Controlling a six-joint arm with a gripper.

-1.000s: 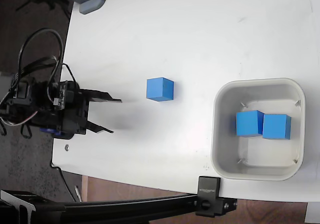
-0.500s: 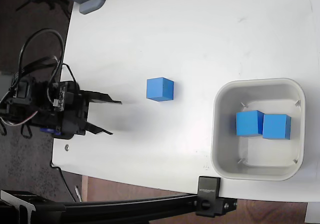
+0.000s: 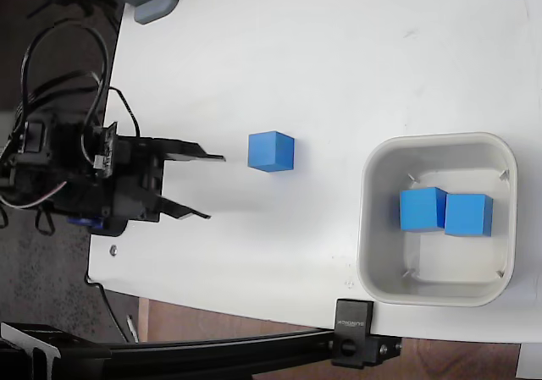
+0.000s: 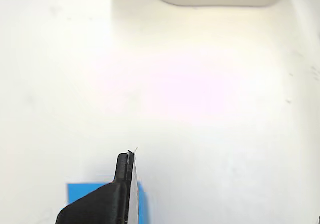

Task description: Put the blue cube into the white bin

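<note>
Black and spread wide, our gripper (image 3: 212,185) holds nothing at the table's left, short of the blue cube (image 3: 271,151). We judge we're approaching; next we straddle it, squeeze, then carry rightward to the white bin (image 3: 373,228).

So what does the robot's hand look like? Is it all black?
Mostly, yes. In the fixed view the gripper is black, with two thin, pointed fingers sticking out of a chunky, boxy body. Looping black cables curl up behind it, and a small bit of blue shows near its bottom edge. In the wrist view only one dark finger shows.
</note>
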